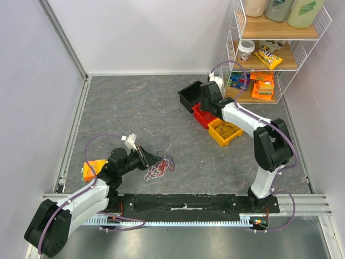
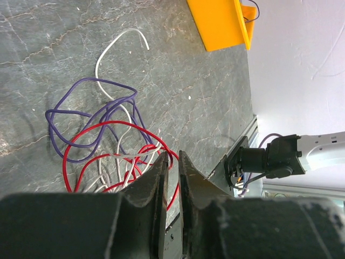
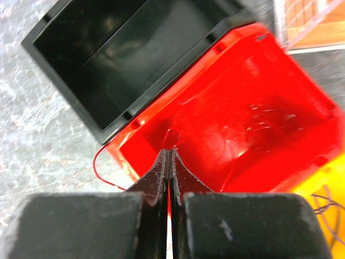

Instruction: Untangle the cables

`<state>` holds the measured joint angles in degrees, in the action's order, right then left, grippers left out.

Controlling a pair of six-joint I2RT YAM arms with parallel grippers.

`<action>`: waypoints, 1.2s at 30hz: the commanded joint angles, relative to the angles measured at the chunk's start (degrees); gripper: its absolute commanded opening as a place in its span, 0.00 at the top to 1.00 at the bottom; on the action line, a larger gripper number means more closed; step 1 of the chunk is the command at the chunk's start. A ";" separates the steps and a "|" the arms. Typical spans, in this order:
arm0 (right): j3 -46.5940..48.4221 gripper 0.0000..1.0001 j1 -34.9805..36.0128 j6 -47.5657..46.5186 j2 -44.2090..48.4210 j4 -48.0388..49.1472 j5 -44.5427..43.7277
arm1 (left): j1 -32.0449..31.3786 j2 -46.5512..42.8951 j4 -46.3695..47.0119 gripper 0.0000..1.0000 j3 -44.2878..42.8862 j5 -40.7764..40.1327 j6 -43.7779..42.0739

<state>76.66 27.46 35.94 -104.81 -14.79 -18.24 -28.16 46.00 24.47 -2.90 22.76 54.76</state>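
Grey table, open middle: right hand pressed together over red bin; left hand, at cables, unclear.

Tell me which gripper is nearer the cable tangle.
Left. The left gripper sits at the edge of the tangle; the right gripper is far off, over the red bin.

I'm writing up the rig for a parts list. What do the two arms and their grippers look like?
Both the left arm and right arm have white shells between chunky black joints, with a lilac cord looping alongside each. The left gripper and right gripper are black, with two tapered fingers.
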 commanded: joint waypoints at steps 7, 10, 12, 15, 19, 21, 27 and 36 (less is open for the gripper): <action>-1.17 1.00 -4.00 -16.15 -1.26 5.29 -11.90 | -0.05 0.41 3.21 0.81 4.65 0.53 -0.45; -1.78 1.00 -4.00 -19.23 -2.23 7.04 -14.63 | -0.23 0.58 3.13 0.81 4.65 0.44 -0.53; -2.13 1.00 -3.82 -21.43 -2.50 8.36 -11.06 | -0.23 0.85 3.22 0.81 4.39 0.44 -0.53; -2.04 1.00 -1.28 -24.51 -3.64 8.81 -9.70 | -0.14 1.55 3.39 0.80 4.13 0.53 -0.71; -1.43 1.00 1.01 -27.15 -5.04 8.98 -11.64 | -0.23 1.73 3.57 0.81 4.21 0.79 -0.71; -0.73 1.00 1.54 -28.38 -5.92 8.81 -11.73 | -0.14 1.29 3.66 0.81 4.39 0.70 -0.62; -0.02 1.00 2.33 -31.20 -6.89 8.11 -13.93 | -0.14 1.20 3.57 0.81 4.30 0.79 -0.71; 1.38 0.78 2.33 -28.56 -4.35 5.91 -10.94 | -0.14 1.11 3.57 0.81 4.48 0.79 -0.62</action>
<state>74.89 29.82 6.39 -111.59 -8.38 -29.41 -28.16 47.57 25.41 -2.90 23.03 54.76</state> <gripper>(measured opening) 0.206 0.193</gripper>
